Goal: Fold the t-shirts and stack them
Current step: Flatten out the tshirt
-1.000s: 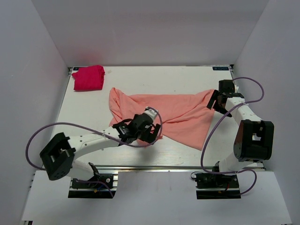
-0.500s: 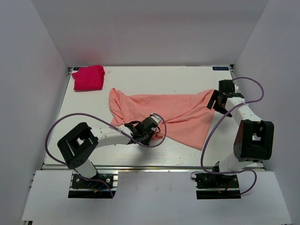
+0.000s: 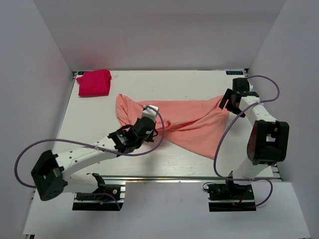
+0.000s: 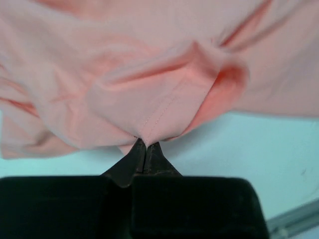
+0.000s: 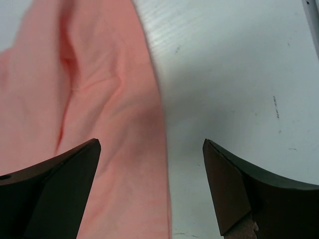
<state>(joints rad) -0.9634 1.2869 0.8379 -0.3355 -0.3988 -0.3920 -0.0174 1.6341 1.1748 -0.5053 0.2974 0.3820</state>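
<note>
left gripper (image 4: pixel 146 149) pinches a fold of the salmon t-shirt (image 3: pixel 189 119), while the right gripper (image 5: pixel 151 143) hangs open over the shirt's right corner.
the left jaws are clenched tight on a small peak of cloth near the shirt's near-left part, and the fabric tents up from the tips, probably so the arm can drag or lift that side to spread it. the right jaws stand wide apart and hold nothing; the shirt's edge lies on the table (image 3: pixel 199 82) beneath them, seemingly lined up for a grasp there. the shirt lies rumpled in the middle of the table, its long axis running left to right, with its right corner pointing at the right gripper. the magenta t-shirt (image 3: pixel 93 82) sits as a folded bundle in the far left corner, well apart.
</note>
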